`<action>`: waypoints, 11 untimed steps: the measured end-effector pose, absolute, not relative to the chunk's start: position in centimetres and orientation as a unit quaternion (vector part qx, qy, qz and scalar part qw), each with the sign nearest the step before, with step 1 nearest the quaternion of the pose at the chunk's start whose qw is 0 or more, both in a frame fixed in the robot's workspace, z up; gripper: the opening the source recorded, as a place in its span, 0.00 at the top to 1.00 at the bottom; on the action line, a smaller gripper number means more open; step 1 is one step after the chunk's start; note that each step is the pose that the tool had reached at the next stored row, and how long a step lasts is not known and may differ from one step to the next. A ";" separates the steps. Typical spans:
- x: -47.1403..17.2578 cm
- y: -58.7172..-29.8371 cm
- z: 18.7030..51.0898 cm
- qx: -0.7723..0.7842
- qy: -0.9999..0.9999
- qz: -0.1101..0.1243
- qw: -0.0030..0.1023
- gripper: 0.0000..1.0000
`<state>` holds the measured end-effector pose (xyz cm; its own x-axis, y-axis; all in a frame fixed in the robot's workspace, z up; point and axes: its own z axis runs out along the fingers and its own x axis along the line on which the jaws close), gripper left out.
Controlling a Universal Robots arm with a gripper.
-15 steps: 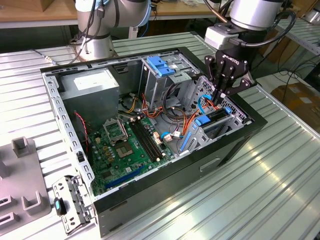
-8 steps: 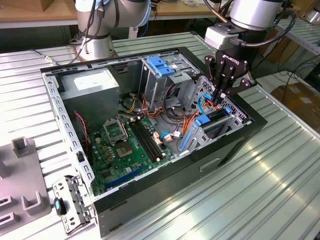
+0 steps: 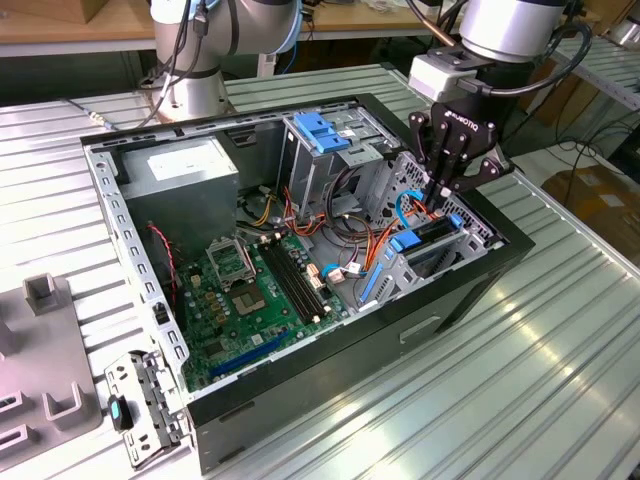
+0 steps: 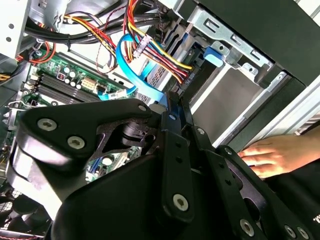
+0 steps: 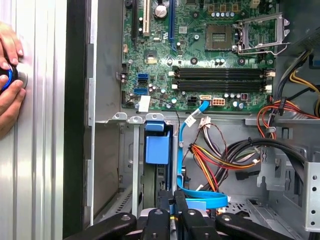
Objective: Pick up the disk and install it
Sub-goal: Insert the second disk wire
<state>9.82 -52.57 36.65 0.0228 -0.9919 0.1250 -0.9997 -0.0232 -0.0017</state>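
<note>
The arm (image 3: 520,25) is rounded silver-grey metal with a black cable looped beside it. Its gripper (image 3: 447,190) is black, built of jointed links fastened by silver screws, with white lettering.

Black gripper (image 4: 172,107) at drive bay — hand (image 4: 272,155) nearby

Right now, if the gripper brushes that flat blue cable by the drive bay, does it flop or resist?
Likely floppy: the blue cable loops and folds flat beside the gripper. Probably light, since it hangs unsupported. It looks plugged into the motherboard, so a hard push may tug the connector.
</note>
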 end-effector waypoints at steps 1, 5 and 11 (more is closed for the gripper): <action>9.7 -52.6 36.6 0.714 -0.697 0.045 0.042 0.84; 9.4 -53.1 36.6 0.715 -0.697 0.041 0.034 0.84; 9.4 -53.2 36.6 0.715 -0.697 0.040 0.033 0.84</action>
<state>9.41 -53.17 36.57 0.0251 -0.9944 0.1029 -0.9996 -0.0261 -0.0085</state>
